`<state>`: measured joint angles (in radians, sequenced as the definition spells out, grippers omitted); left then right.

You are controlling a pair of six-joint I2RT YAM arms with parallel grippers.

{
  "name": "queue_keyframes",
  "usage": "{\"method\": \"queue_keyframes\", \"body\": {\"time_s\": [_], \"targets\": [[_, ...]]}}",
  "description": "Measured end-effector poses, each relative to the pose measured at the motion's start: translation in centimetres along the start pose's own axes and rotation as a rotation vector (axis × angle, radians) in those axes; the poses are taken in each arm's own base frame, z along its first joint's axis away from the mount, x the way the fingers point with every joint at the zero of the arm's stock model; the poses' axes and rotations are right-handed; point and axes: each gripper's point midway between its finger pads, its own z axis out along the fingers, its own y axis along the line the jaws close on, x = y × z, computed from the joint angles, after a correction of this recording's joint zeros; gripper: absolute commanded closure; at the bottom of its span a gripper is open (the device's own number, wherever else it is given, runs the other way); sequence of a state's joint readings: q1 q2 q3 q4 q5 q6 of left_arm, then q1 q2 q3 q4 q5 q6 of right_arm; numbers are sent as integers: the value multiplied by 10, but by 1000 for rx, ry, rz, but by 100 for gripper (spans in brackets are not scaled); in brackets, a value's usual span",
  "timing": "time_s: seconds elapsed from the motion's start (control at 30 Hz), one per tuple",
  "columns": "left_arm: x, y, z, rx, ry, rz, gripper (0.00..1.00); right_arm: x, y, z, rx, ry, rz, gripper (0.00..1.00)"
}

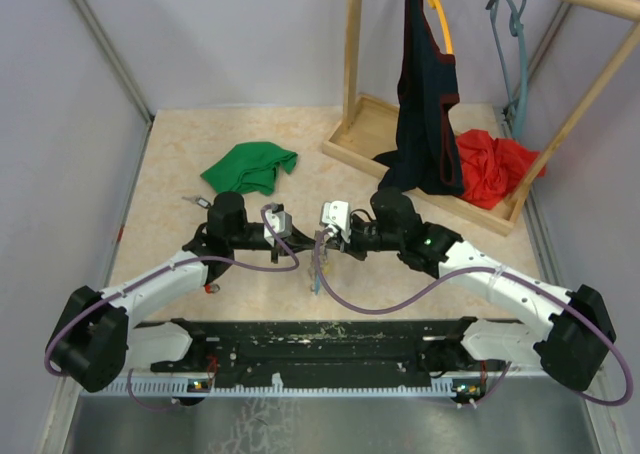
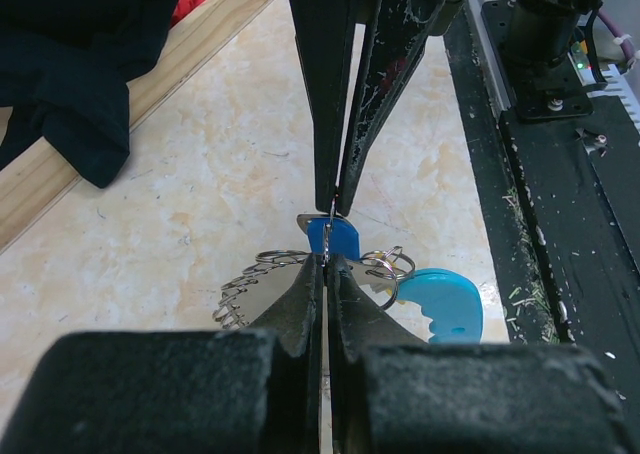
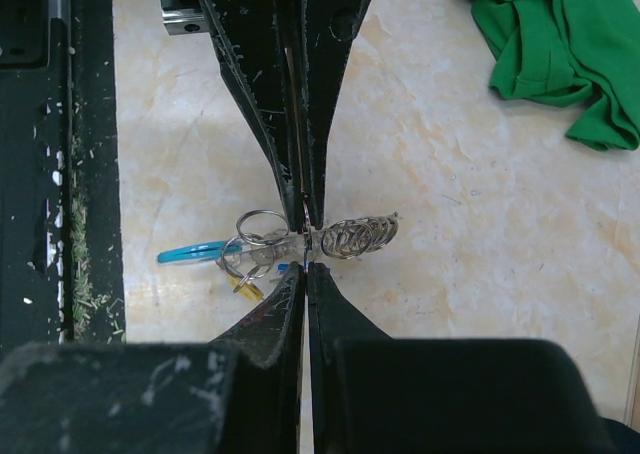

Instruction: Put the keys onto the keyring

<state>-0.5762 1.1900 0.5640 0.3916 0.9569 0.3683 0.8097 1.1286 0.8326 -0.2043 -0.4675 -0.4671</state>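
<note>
The left end effector [image 2: 325, 264] and the right end effector [image 3: 305, 266] meet tip to tip over the middle of the table [image 1: 180, 174], close to its near edge; both have their fingers pressed together. The left one pinches the keyring [image 3: 355, 236] where its coiled silvery chain joins a cluster of small rings; the right one appears to pinch a blue-headed key [image 2: 335, 236] just beside that spot, though the exact contact is hard to make out. A light blue band [image 2: 450, 309] hangs from the rings towards the near edge; a yellow-headed key [image 3: 245, 289] dangles under the same cluster. Whether the bunch touches the table cannot be told. A green cloth [image 1: 250, 167] lies crumpled further back, left of centre; at the far right corner stands a wooden rack [image 1: 350, 139] with a dark garment [image 1: 425, 114] hanging from it and a red cloth [image 1: 492, 169] on its base.
</note>
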Motion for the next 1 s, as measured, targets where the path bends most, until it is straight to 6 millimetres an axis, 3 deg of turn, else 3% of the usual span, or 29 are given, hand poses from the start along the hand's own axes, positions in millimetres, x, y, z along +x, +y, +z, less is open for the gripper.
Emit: {"method": "queue_keyframes", "body": {"time_s": [1.0], "targets": [[-2,-2,0,11,-6,3,100,1,0,0,1,5,2,100]]}}
